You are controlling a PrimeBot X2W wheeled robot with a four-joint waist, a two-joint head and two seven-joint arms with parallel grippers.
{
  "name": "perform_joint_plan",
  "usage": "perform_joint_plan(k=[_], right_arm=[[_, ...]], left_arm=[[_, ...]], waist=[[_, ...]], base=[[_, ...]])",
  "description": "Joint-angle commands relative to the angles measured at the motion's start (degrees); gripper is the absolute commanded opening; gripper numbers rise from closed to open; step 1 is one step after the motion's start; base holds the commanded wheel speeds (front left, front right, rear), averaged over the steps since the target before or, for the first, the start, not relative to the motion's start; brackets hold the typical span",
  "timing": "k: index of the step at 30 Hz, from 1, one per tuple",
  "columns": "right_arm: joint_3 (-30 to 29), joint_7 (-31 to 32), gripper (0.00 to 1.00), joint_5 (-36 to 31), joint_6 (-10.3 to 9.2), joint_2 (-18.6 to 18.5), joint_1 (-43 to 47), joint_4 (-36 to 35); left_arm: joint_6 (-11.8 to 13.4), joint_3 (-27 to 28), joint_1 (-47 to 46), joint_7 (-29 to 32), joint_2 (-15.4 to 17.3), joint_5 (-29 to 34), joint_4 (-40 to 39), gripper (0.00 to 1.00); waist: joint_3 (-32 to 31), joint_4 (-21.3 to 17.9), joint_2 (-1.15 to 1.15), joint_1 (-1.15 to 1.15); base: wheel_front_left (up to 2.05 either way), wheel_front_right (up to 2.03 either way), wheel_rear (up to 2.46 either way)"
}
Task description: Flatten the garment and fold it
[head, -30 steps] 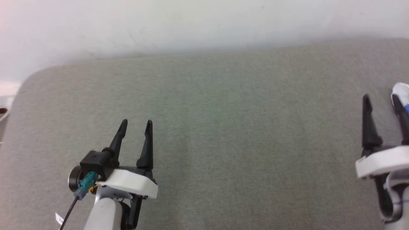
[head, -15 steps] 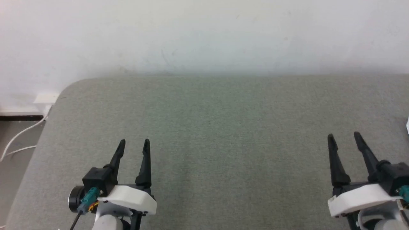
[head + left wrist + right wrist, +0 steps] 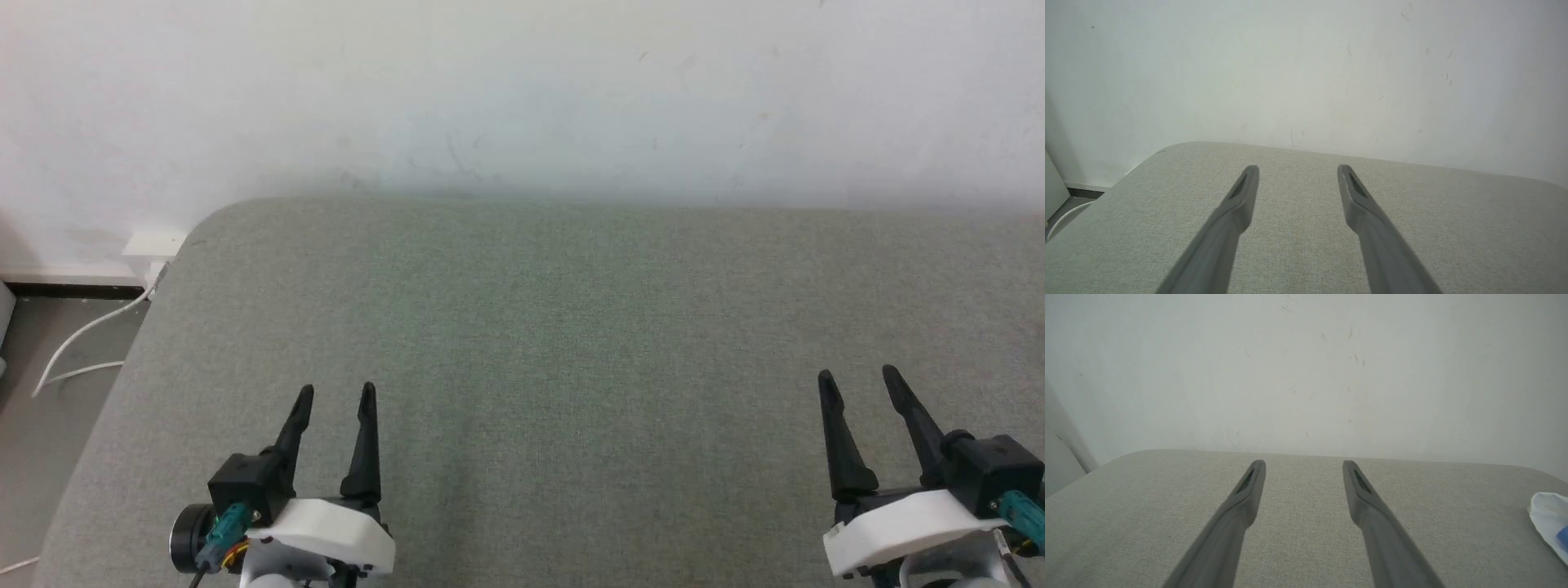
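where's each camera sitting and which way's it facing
head view: on the head, facing forward and down at the grey table and wall; left pincer and right pincer show, open.
left wrist view: on that wrist, facing along its two fingers over the table to the wall.
right wrist view: likewise, own fingers; white and blue shirt at the right edge.
shared: all show the table meeting the wall.
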Motion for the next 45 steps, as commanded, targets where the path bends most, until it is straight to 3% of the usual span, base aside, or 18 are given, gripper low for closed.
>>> perform_joint_plan(k=[1,5,6,45], right_arm=[[0.1,-0.3,1.00,0.4,-0.11,0.2,0.5,0.2],[0.2,-0.3,1.00,0.6,-0.11,0.2,0.4,0.6],[0.1,0.0,0.00,0.3,0.00,0.0,0.0,0.5],[0.7,1.6,0.00,-1.3,-0.01,0.0,-0.8,0.4]], left_arm=[[0.4,0.2,0.5,-0.3,-0.2,0.1,0.0,1.00],[0.5,0.3,0.7,-0.3,-0.3,-0.1,0.4,1.00],[0.0,0.2,0.0,0.0,0.0,0.0,0.3,0.00],[0.5,0.6,0.5,3.1,-0.1,2.2,-2.4,0.00]], waist=[[0.0,0.0,0.00,0.00],[-0.2,0.0,0.00,0.00],[-0.2,0.0,0.00,0.00],[0.1,-1.2,0.00,0.01]], base=[[0.00,0.00,0.00],[0.00,0.00,0.00],[0.00,0.00,0.00],[0.00,0.00,0.00]])
